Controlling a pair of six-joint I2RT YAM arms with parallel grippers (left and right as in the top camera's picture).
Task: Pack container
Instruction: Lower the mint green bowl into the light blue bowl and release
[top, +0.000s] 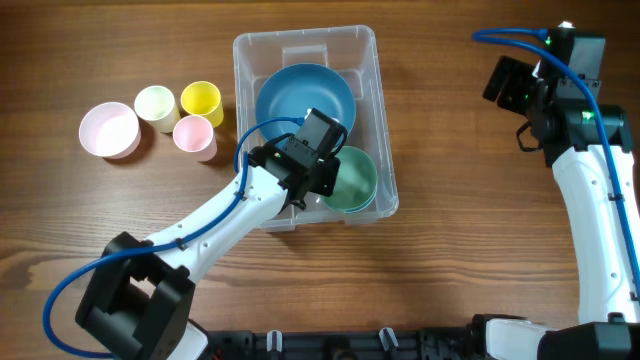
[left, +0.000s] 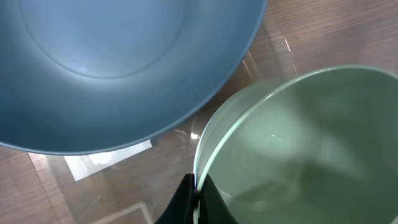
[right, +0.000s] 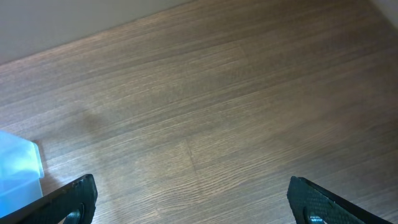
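The clear plastic container (top: 368, 60) stands at the table's middle. Inside it lie a large blue bowl (top: 300, 95) at the far end and a smaller green bowl (top: 355, 180) at the near right. My left gripper (top: 318, 180) is inside the container, shut on the green bowl's left rim (left: 205, 155). The blue bowl (left: 118, 62) fills the top of the left wrist view. The container's white label (left: 106, 160) shows through its bottom. My right gripper (right: 193, 199) is open and empty over bare table at the far right (top: 510, 85).
Left of the container stand a pink bowl (top: 110, 130), a pale green cup (top: 155, 105), a yellow cup (top: 201, 100) and a pink cup (top: 194, 135). A corner of the container (right: 18, 168) shows at the left edge of the right wrist view.
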